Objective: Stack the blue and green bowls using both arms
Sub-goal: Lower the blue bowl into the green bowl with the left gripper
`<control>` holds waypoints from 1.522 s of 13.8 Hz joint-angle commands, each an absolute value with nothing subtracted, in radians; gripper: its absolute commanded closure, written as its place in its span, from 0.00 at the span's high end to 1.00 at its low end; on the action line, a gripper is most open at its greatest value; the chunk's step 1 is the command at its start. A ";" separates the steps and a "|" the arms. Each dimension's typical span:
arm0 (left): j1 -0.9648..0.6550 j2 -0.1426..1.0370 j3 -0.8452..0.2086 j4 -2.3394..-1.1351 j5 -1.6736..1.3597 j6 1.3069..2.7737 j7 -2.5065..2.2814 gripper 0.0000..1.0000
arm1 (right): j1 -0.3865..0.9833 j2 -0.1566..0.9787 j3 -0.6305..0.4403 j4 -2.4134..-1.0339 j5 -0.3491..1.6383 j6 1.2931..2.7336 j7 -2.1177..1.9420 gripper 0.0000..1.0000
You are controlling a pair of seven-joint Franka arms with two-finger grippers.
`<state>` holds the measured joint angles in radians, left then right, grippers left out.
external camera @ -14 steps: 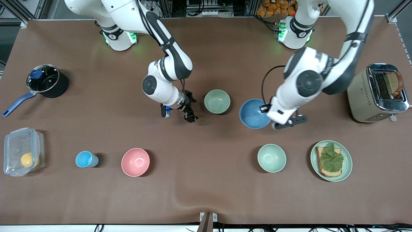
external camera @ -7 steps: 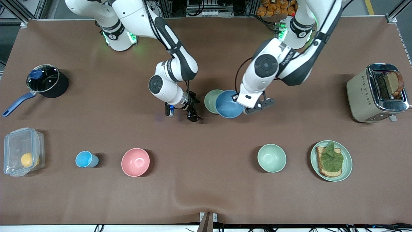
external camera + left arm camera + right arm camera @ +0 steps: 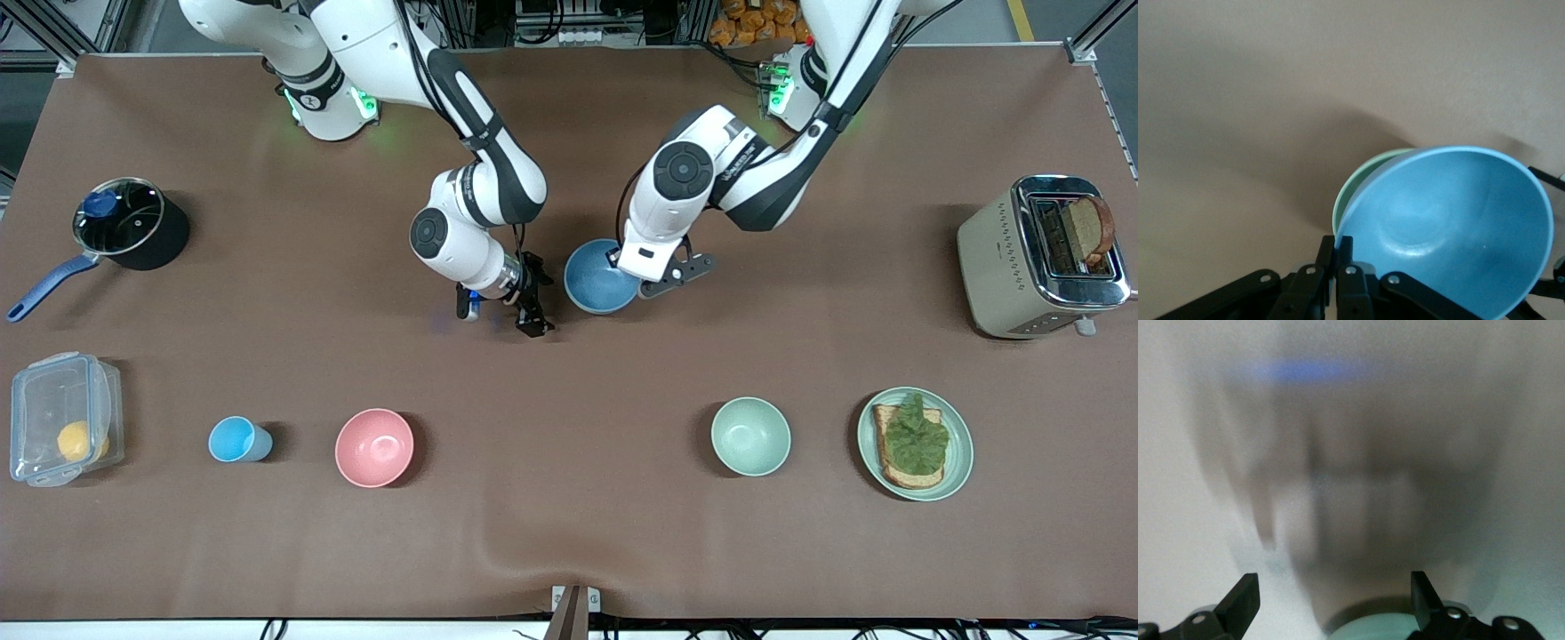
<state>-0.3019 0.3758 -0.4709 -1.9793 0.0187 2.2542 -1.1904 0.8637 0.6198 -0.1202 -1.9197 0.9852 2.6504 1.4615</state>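
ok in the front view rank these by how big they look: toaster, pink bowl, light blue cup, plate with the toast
Largest to smallest as they look in the front view:
1. toaster
2. plate with the toast
3. pink bowl
4. light blue cup
The toaster stands taller, nearer the high camera, which may enlarge it somewhat.

I work in a robotics lab dressed up as a kitchen. My two arms are bolted to a table (image 3: 569, 551) under a brown cloth, framed by aluminium rails (image 3: 1102, 40) and cables (image 3: 569, 36). Around me sit a toaster (image 3: 1040, 258), a saucepan (image 3: 129, 227) and a plate of toast (image 3: 916, 444).
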 commanded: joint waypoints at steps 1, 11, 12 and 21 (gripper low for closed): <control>-0.304 0.362 -0.472 -2.020 -0.002 2.290 -1.206 0.00 | 0.868 0.626 -0.118 -1.913 1.022 2.660 1.440 1.00; -0.310 0.399 -0.474 -2.072 -0.003 2.399 -1.210 0.00 | 0.867 0.623 -0.120 -1.916 1.020 2.658 1.440 1.00; -0.310 0.402 -0.474 -2.072 -0.003 2.408 -1.210 0.00 | 0.867 0.623 -0.120 -1.916 1.019 2.658 1.440 1.00; -0.307 0.433 -0.476 -2.068 -0.003 2.444 -1.218 0.53 | 0.867 0.618 -0.120 -1.922 1.019 2.657 1.430 1.00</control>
